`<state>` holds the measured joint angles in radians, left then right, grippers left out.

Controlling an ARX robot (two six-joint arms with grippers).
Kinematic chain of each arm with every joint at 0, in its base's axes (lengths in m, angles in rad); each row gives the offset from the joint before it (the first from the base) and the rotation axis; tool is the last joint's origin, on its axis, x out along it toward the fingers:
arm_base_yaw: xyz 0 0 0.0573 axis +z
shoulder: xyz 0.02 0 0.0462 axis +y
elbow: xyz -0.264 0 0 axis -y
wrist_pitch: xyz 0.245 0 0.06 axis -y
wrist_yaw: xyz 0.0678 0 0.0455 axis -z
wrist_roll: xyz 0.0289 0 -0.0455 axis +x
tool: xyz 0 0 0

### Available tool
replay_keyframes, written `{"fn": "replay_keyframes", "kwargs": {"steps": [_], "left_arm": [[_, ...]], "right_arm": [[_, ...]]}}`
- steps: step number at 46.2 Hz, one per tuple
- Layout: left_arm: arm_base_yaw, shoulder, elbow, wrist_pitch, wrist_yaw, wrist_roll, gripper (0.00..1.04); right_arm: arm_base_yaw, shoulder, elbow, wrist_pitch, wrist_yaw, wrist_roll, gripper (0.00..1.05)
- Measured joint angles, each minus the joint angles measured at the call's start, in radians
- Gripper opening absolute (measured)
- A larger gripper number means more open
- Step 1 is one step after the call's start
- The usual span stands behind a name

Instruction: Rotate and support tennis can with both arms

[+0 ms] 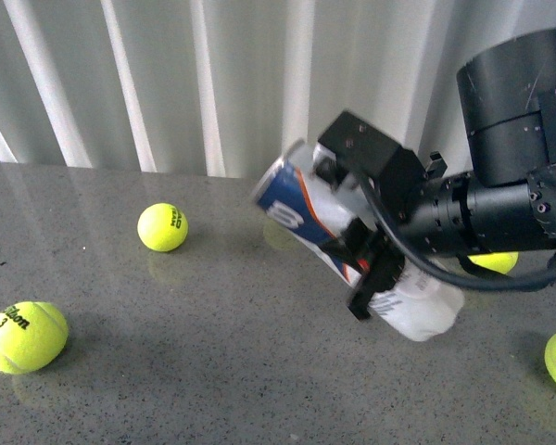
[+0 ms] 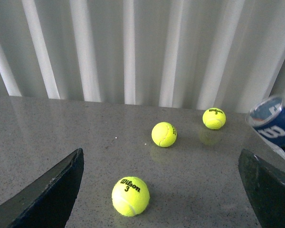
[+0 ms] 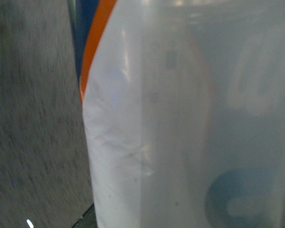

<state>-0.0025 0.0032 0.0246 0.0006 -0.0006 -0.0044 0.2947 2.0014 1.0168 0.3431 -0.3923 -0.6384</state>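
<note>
While the right gripper (image 1: 354, 225) is clamping the tennis can (image 1: 301, 209) across its middle, one finger above and one below the tube, I am logging the grasp part as done. The right wrist view is filling up with the can's clear wall and an orange label edge, so that camera is sitting right against it.

The can is hanging tilted over the grey table (image 1: 213, 371), its blue-labelled end raised toward the curtain (image 1: 167, 74) and its pale end low, near the surface. I cannot tell if that low end is touching the table. I am judging the rotation as partway: the can is neither lying flat nor standing upright.

The left gripper (image 2: 160, 159) is showing fingers spread wide with nothing between them, only bare table and yellow tennis balls (image 2: 130, 195) ahead. The can's blue end is peeking in at the edge of that view, apart from the nearer finger. The left arm is not showing in the front view at all.

So I am marking the support part as not yet done: one arm is carrying the can alone. What is left, as I am judging it, is bringing the left gripper across to the free blue end and finishing the turn. Loose balls are lying well apart on the table, clear of the can.
</note>
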Motion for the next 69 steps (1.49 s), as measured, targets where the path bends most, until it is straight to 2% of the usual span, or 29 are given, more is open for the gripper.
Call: {"fn": "replay_keyframes", "kwargs": {"steps": [2, 4, 5, 6, 13, 18, 28, 40, 59, 63, 69], "left_arm": [[0.000, 0.000, 0.000, 0.000, 0.000, 0.000, 0.98], [0.000, 0.000, 0.000, 0.000, 0.000, 0.000, 0.98], [0.000, 0.000, 0.000, 0.000, 0.000, 0.000, 0.98], [0.000, 0.000, 0.000, 0.000, 0.000, 0.000, 0.98], [0.000, 0.000, 0.000, 0.000, 0.000, 0.000, 0.98], [0.000, 0.000, 0.000, 0.000, 0.000, 0.000, 0.98], [0.000, 0.000, 0.000, 0.000, 0.000, 0.000, 0.98], [0.000, 0.000, 0.000, 0.000, 0.000, 0.000, 0.98], [0.000, 0.000, 0.000, 0.000, 0.000, 0.000, 0.98], [0.000, 0.000, 0.000, 0.000, 0.000, 0.000, 0.98], [0.000, 0.000, 0.000, 0.000, 0.000, 0.000, 0.98]], "right_arm": [[-0.016, 0.006, 0.006, -0.061, -0.007, -0.159, 0.27], [-0.024, 0.009, 0.014, -0.100, -0.009, -0.219, 0.27], [-0.032, 0.011, 0.024, -0.144, -0.009, -0.314, 0.26], [-0.036, 0.013, 0.030, -0.166, -0.010, -0.332, 0.26], [-0.066, 0.051, 0.124, -0.422, -0.005, -0.763, 0.25], [-0.053, 0.103, 0.178, -0.486, -0.016, -0.884, 0.24], [0.015, 0.177, 0.241, -0.495, -0.029, -0.869, 0.24], [0.031, 0.240, 0.262, -0.426, 0.008, -0.830, 0.24], [0.029, 0.222, 0.204, -0.379, -0.077, -0.710, 0.91], [0.030, 0.202, 0.195, -0.378, -0.089, -0.686, 1.00], [0.037, 0.146, 0.177, -0.374, -0.114, -0.657, 0.98]]}}
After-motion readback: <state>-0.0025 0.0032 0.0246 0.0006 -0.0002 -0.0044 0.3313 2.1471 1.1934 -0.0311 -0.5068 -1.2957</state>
